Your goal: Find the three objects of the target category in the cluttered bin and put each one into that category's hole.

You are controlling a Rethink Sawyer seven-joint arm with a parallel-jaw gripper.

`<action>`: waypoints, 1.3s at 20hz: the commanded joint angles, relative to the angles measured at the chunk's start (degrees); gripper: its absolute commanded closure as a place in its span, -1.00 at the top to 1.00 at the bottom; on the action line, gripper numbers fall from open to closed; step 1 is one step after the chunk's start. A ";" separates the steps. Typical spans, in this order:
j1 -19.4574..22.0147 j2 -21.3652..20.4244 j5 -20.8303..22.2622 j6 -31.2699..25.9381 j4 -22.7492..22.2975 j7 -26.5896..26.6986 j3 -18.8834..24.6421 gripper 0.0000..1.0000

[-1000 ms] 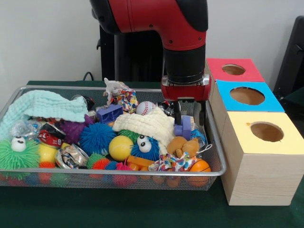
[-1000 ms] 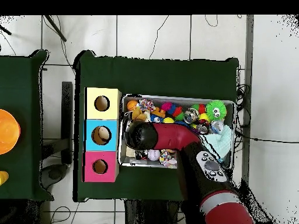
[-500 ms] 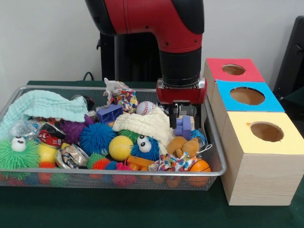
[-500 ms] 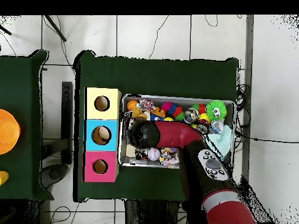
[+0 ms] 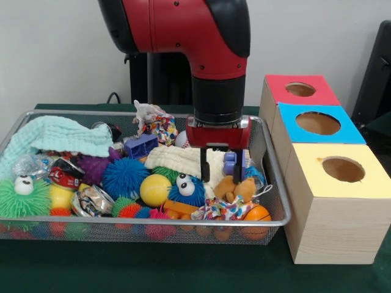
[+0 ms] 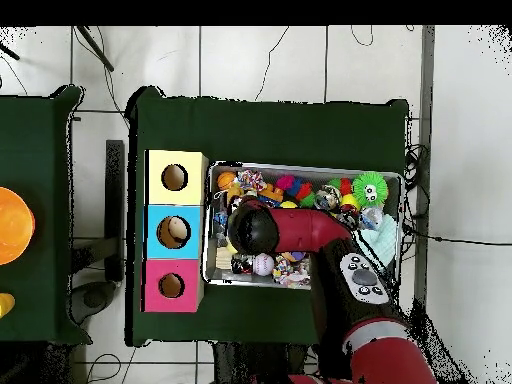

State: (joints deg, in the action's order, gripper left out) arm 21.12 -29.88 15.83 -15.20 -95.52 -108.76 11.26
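Observation:
The silver wire-mesh bin (image 5: 153,220) is full of toys and cloths; it also shows in the overhead view (image 6: 305,169). The hole (image 5: 300,89) in the red-topped box lies at the far right, and in the overhead view (image 6: 171,285) it is the lowest of three. My gripper (image 5: 223,172) hangs open and empty inside the bin's right part. One finger (image 5: 204,171) is over a cream cloth (image 5: 174,160), and the brown teddy (image 5: 235,188) lies just below. A lilac plastic toy (image 5: 231,163) sits between the fingers. In the overhead view the wrist (image 6: 255,228) hides the gripper.
Blue-topped (image 5: 317,123) and yellow-topped (image 5: 342,169) boxes stand beside the red one. The bin holds a baseball (image 6: 263,264), a yellow ball (image 5: 155,190), an orange ball (image 5: 256,213), a blue spiky ball (image 5: 124,177), a green spiky toy (image 5: 23,196) and a mint cloth (image 5: 58,135).
The arm has moved the gripper to the picture's left in the front view, away from the bin's right wall, and slightly lower over the cream cloth. The toys have not moved.

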 commanded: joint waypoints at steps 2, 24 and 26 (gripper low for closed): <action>-3.56 8.72 1.47 8.49 6.29 -8.62 -7.14 1.00; -9.43 5.31 -12.19 1.79 2.04 -10.04 -14.92 1.00; -9.73 4.19 -13.08 -0.24 1.93 -9.90 -15.06 1.00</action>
State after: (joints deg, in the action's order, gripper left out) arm 11.27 -23.99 6.61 -7.10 -91.55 -108.76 -2.46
